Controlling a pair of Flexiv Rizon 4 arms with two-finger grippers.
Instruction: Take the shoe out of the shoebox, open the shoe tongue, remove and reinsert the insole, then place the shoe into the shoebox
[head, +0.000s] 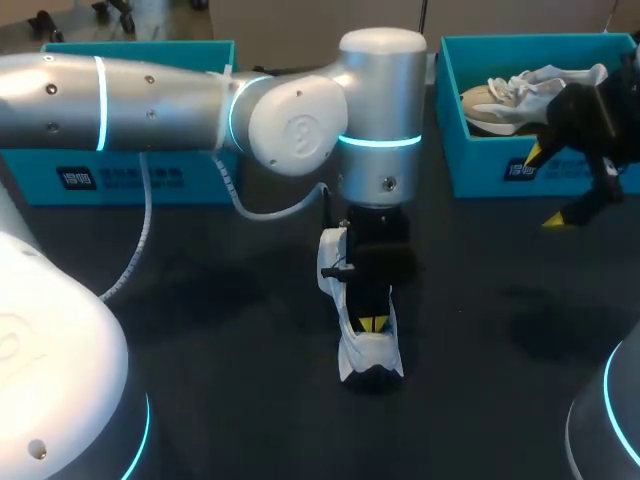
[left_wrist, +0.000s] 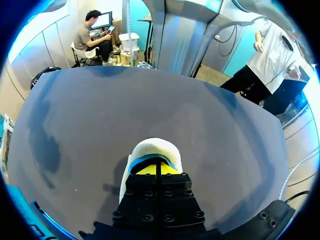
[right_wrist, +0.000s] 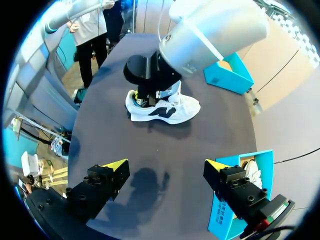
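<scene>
Shoe, white with dark side marks, stands on its sole on the dark table, just toward 6 o'clock from centre in your head view.

Left arm comes in from 9 o'clock and bends down over it. Left gripper points down at a slant with its yellow tips inside the shoe's opening. The fingers are pressed together; you can't tell whether anything is pinched between them.

Right gripper hangs at 3 o'clock, over the front wall of the teal box at 2 o'clock. Its fingers are spread wide and hold nothing. A second pale shoe lies in that box.

Another teal box sits at 10 o'clock, behind the left arm.
</scene>
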